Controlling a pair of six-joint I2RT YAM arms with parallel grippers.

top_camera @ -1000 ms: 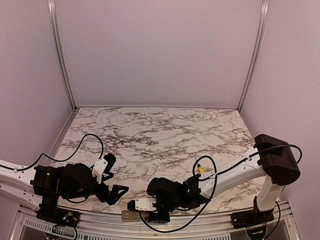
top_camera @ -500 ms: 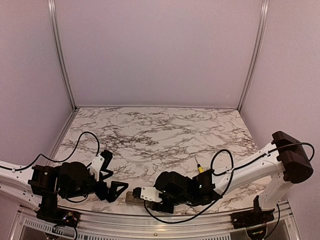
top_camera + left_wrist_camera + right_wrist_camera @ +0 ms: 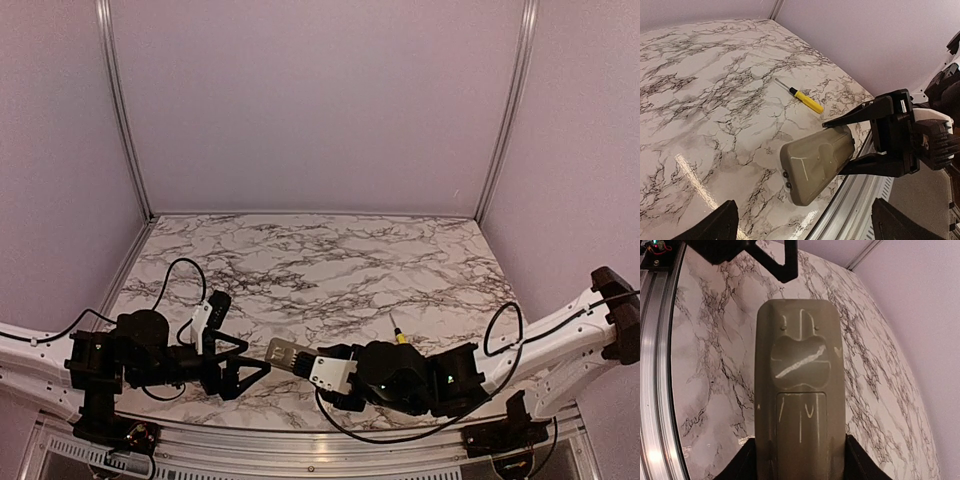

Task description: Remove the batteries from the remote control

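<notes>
Remote control (image 3: 285, 352) is clamped in the right pincer (image 3: 305, 360), whose two fingers (image 3: 747, 462) press its long sides at one end, while the rest of the handset juts out free towards the left arm. It is held tilted and seems to hang clear of the surface. Its grey-beige back faces the right wrist camera. That back shows a curved hollow crossed by a pale streak and, nearer the fingers, a rectangular panel lying flush and closed; what lies behind the panel is hidden.

The left pincer (image 3: 250, 358) stands spread wide with nothing between its fingers, facing the free end of the remote control. One dark fingertip (image 3: 785, 267) comes right up to that end, and I cannot tell whether it touches.

Both pincers meet low over the near strip of the marble desk (image 3: 300, 270), just beside the aluminium rail (image 3: 250, 440) that runs along its front edge, so there is little room on that side. A yellow-handled screwdriver (image 3: 807, 101) lies flat on the marble beyond the remote control, apart from it and near the right arm. Black cables (image 3: 185, 285) loop up from both arms above the surface. The widest room lies behind, where the marble runs back to the lilac walls (image 3: 320, 100) and their metal corner posts (image 3: 120, 110)
</notes>
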